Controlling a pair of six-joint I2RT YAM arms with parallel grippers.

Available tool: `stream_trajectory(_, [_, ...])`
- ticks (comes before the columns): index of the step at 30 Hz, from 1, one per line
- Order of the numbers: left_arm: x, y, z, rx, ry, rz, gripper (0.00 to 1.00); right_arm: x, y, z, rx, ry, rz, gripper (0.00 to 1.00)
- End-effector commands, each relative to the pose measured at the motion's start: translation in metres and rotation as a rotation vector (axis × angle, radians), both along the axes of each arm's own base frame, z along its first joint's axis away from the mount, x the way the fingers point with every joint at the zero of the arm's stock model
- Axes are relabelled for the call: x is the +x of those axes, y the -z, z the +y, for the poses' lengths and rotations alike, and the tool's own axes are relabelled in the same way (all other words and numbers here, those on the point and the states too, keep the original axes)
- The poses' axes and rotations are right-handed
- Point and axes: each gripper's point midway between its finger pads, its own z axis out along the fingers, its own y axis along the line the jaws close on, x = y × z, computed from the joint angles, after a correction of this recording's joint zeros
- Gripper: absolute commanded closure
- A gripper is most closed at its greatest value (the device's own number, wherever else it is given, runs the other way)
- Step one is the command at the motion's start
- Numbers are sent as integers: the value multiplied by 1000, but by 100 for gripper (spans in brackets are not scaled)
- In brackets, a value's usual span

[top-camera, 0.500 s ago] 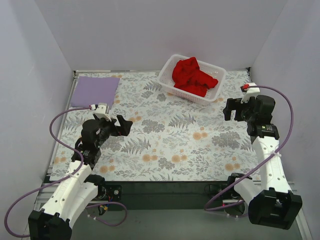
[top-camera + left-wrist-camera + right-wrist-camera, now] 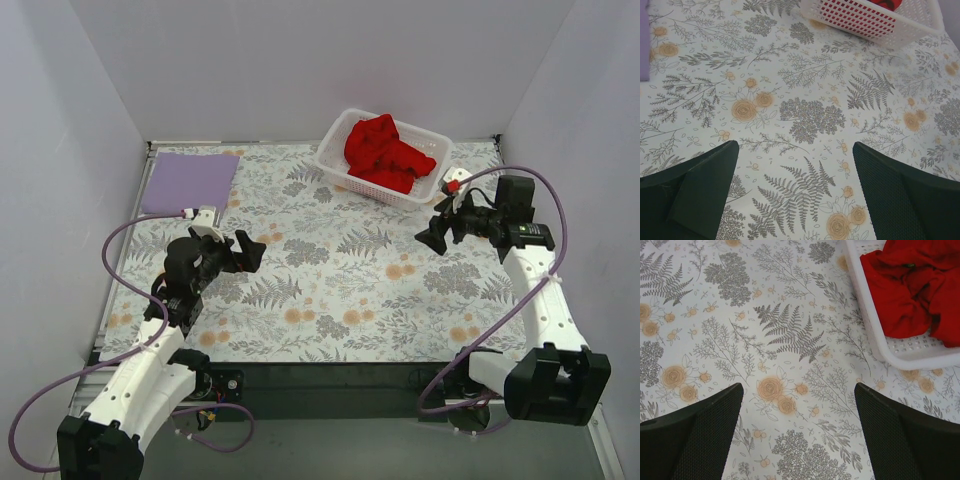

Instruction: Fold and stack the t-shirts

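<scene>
A crumpled red t-shirt [image 2: 385, 152] lies in the white mesh basket [image 2: 438, 150] at the back of the table; the right wrist view shows the red t-shirt [image 2: 912, 287] at its upper right. A pale lavender t-shirt [image 2: 190, 181], folded flat, rests at the back left corner, and a sliver of it [image 2: 643, 45] shows in the left wrist view. My right gripper [image 2: 437, 233] hovers open just in front of the basket, nothing between its fingers. On the left side my left gripper [image 2: 246, 252] is open and empty over the floral cloth, below the lavender t-shirt.
A floral tablecloth [image 2: 340, 270] covers the table. White walls close in the left, back and right sides. The basket wall [image 2: 860, 20] shows at the top right of the left wrist view. Purple cables loop off both arms.
My right gripper has swung left, from the right edge toward the front of the basket. The left arm has barely moved.
</scene>
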Motion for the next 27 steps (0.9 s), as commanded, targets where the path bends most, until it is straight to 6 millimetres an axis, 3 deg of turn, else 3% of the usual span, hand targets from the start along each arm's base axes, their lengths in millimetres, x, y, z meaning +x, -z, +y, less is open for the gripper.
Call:
stream_trajectory(1, [3, -16, -2, 6, 15, -38, 2, 7, -18, 15, 0, -93, -40, 2])
stream_trajectory(4, [3, -16, -1, 8, 14, -39, 2, 19, -22, 20, -8, -101, -27, 2])
stream_trajectory(5, [4, -17, -2, 8, 16, -44, 2, 26, -15, 18, -18, -86, 2, 2])
stream_trajectory(9, [3, -18, -2, 6, 20, -47, 2, 41, -14, 33, -54, -115, 31, 2])
stream_trajectory(10, [3, -18, -2, 6, 20, -47, 2, 46, -21, 34, -60, -114, 17, 2])
stream_trajectory(27, [4, -18, -2, 9, 19, -48, 2, 88, -3, 63, -134, -103, 101, 2])
